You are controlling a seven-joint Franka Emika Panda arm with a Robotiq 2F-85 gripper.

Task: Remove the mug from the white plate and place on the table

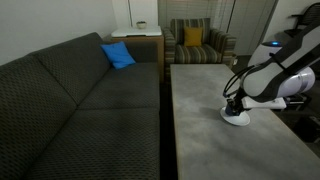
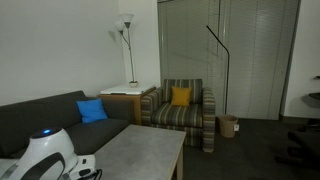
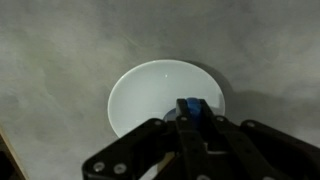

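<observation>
In the wrist view the white plate (image 3: 150, 95) lies on the grey table (image 3: 50, 60), right under my gripper (image 3: 193, 118). The two fingers stand close together with a blue part of the mug (image 3: 193, 106) pinched between them; the rest of the mug is hidden by the fingers. In an exterior view my gripper (image 1: 235, 104) points down just above the plate (image 1: 238, 120) near the table's (image 1: 200, 100) right side. In an exterior view only the arm's white body (image 2: 45, 155) shows at the table's (image 2: 140, 150) near end; plate and mug are hidden there.
A long dark sofa (image 1: 80, 100) with a blue cushion (image 1: 118, 55) runs along the table. A striped armchair (image 1: 195, 45) with a yellow cushion and a wooden side table (image 1: 135, 40) stand beyond its far end. A floor lamp (image 2: 125, 40) stands by the wall.
</observation>
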